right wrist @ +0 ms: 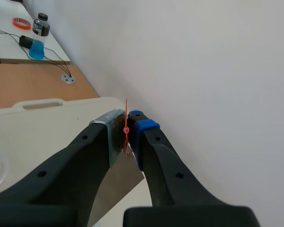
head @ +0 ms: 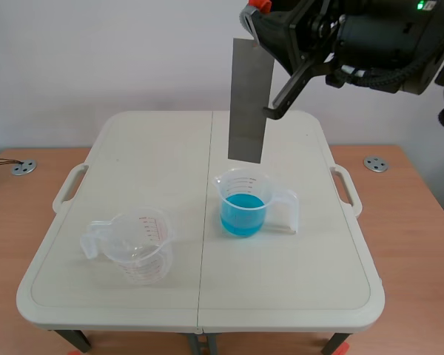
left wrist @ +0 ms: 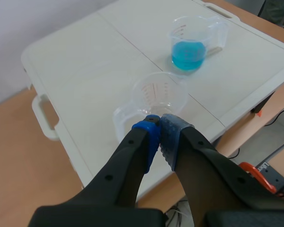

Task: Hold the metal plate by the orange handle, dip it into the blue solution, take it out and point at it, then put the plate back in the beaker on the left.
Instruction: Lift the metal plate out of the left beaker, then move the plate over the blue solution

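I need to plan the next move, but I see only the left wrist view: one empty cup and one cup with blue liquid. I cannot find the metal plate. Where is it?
Observer: The right gripper is shut on the metal plate and holds it high in the air.
Operator: Is the plate in the blue liquid?
Observer: No. In the scene view its lower edge hangs clear above the cup of blue liquid.
Operator: How does it hang?
Observer: Nearly upright, gripped at its upper end.
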Tool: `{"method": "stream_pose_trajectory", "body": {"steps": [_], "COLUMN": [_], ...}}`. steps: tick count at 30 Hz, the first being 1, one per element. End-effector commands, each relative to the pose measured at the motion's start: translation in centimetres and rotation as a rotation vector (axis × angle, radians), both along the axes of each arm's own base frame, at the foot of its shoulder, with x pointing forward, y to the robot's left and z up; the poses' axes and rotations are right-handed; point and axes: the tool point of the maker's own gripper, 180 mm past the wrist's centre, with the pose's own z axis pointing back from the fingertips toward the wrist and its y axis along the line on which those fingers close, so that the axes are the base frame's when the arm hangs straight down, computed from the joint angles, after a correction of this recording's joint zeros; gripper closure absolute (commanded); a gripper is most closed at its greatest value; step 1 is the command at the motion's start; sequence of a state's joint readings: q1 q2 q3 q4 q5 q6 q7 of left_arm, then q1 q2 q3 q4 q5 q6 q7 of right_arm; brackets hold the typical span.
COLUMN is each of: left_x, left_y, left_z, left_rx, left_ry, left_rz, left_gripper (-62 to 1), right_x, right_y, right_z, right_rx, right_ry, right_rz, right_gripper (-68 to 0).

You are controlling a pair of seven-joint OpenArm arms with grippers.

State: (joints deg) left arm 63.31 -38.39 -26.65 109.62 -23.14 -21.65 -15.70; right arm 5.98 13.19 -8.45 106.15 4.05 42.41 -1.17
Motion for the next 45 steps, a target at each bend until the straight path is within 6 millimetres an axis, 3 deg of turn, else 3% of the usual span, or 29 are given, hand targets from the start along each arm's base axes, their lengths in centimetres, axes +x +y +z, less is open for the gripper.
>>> {"method": "stream_pose_trajectory", "body": {"steps": [1, 18, 34, 45], "left_x": [0.8, 7.8, 13.7, 17.1], "left_y": [-0.5, -5.2, -10.2, -11.6], "left_z": [0.9, 3.4, -1.3, -4.5], "left_rx": [-0.026, 0.040, 0.113, 0.185], "left_ry": [-0.028, -0.170, -0.141, -0.133], "left_rz": [-0.009, -0.168, -0.244, -0.227], "left_gripper": [-1.3, -1.3, -1.3, -1.3], "right_x": [-0.2, 1.5, 4.1, 4.1], "right_y": [-0.1, -1.0, -1.0, -0.9], "right_z": [1.1, -0.6, -3.0, -3.2], "right_rx": [0.011, 0.051, 0.062, 0.059], "right_ry": [-0.034, 0.016, 0.086, 0.081], "right_rz": [0.012, 0.004, 0.011, 0.017], "right_gripper": [-1.3, -1.3, -1.3, -1.3]}}
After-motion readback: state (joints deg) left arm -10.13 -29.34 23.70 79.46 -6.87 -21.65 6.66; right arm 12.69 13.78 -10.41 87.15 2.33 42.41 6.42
